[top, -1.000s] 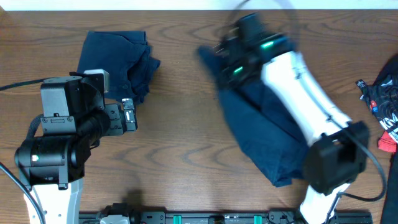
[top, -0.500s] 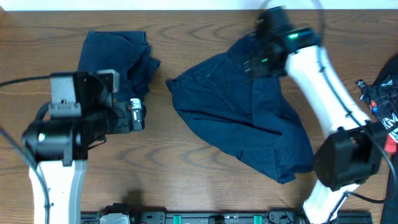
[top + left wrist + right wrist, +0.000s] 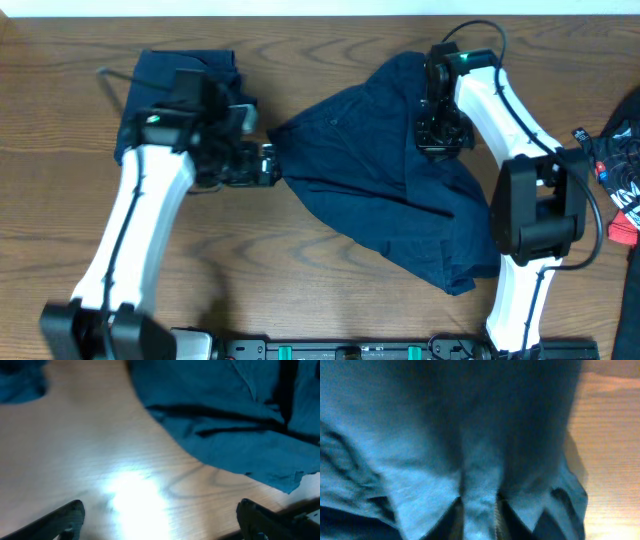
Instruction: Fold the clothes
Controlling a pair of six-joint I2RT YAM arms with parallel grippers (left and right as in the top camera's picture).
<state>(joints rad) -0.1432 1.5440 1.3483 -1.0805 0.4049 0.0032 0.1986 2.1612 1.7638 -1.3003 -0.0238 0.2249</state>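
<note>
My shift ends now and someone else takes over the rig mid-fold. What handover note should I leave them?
The left pincer is open and empty, high above the bare table, beside the left edge of the spread shorts.
The right pincer is shut on a fold of those shorts near the middle of their right edge.
The other shorts sit in a compact bundle at the far left, partly under the left arm. I cannot tell if they are neatly folded.
Done: one pair laid out, wrinkled, no fold made.
Left: grip the left edge, smooth and fold this pair, then check the bundle.
</note>
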